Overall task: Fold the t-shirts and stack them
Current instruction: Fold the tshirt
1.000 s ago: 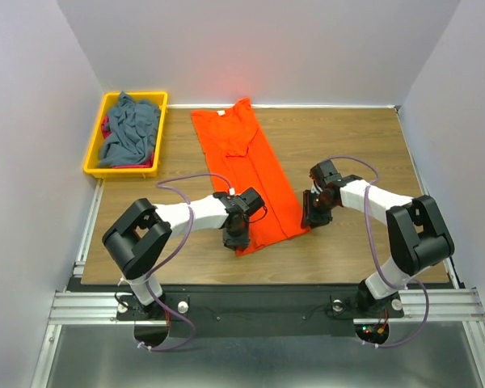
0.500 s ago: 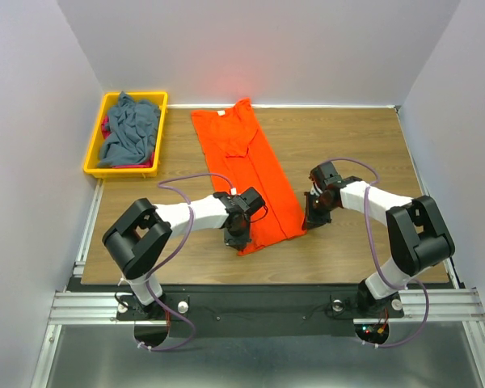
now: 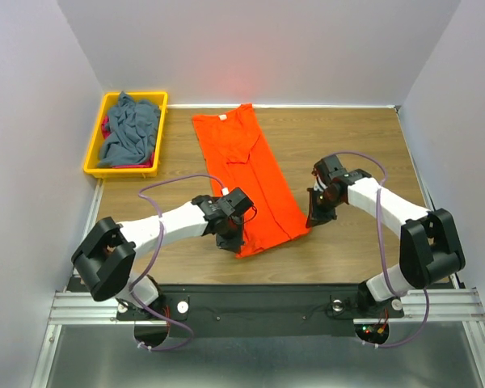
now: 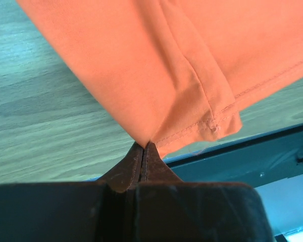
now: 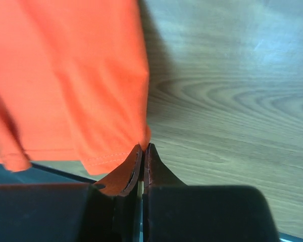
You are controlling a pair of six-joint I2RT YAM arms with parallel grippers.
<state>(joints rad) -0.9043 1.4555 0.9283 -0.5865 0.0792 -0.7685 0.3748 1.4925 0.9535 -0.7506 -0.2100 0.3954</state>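
The orange t-shirt [image 3: 246, 174] lies folded into a long strip slanting across the counter [image 3: 356, 137], with its collar and white label [image 3: 223, 118] at the far end. The left jaws and right jaws are each pinched shut on a near hem corner. A second ago both stood apart, and the left arm's elbow has since swung outward. Only the wrist views show the hem stitching [image 4: 189, 133]. Only the overhead view shows the grey-blue t-shirt [image 3: 129, 125] in the yellow bin [image 3: 121, 171].
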